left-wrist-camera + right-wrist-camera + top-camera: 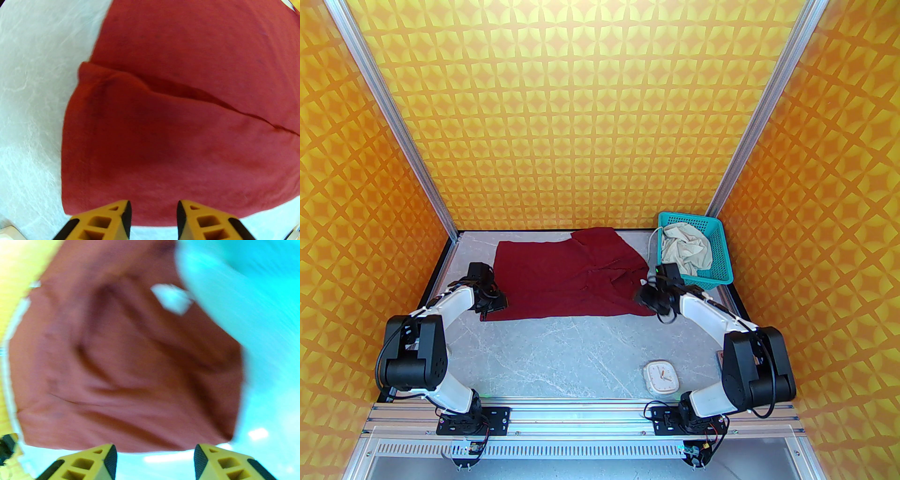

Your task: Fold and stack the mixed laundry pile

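Observation:
The dark maroon shirt [567, 276] lies spread on the grey table, rumpled on its right half. The cream shorts [686, 251] sit bunched inside the teal basket. My left gripper [492, 304] is at the shirt's near-left corner. In the left wrist view its jaws [153, 211] stand apart, with the shirt [178, 131] hem lying between the tips and a crease running across the cloth. At the shirt's near-right corner my right gripper [647, 297] is low, and the blurred right wrist view shows it [155, 451] open wide just short of the shirt [126, 371].
The teal mesh basket [722, 267] stands at the back right, close to my right wrist, and appears as a teal blur [257, 310] in the right wrist view. A white clock [660, 376] lies near the front right. Orange patterned walls enclose the table.

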`<action>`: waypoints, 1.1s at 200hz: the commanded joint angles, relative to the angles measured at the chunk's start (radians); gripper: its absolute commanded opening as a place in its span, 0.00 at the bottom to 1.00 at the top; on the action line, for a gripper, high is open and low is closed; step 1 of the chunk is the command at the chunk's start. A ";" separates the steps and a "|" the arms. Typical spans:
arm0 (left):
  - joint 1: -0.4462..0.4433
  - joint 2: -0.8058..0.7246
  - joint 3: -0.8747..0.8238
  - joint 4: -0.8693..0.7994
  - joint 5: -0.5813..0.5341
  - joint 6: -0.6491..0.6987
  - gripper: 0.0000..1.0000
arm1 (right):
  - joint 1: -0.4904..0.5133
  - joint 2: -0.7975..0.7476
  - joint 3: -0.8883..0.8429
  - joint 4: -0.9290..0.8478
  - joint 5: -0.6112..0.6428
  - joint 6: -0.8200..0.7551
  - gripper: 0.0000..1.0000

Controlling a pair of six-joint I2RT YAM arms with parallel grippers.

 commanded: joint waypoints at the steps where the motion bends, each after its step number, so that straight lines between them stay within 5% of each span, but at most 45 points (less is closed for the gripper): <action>1: 0.023 0.038 -0.016 0.062 0.018 -0.029 0.37 | -0.009 0.018 -0.015 -0.003 0.058 -0.055 0.59; 78: 0.055 0.082 -0.020 0.077 0.018 -0.014 0.37 | -0.024 0.244 0.117 0.072 0.087 -0.102 0.40; 147: 0.072 0.097 -0.008 0.072 0.018 -0.007 0.37 | -0.024 0.153 0.225 -0.125 0.195 -0.144 0.10; 178: 0.075 0.098 -0.002 0.069 0.018 -0.004 0.37 | -0.023 0.109 0.251 -0.215 0.229 -0.169 0.11; 204: 0.076 0.082 0.003 0.056 0.018 -0.002 0.38 | -0.021 0.093 0.263 -0.266 0.270 -0.182 0.40; 220: 0.075 0.043 0.007 0.032 0.018 0.002 0.41 | -0.021 0.062 0.264 -0.278 0.275 -0.186 0.48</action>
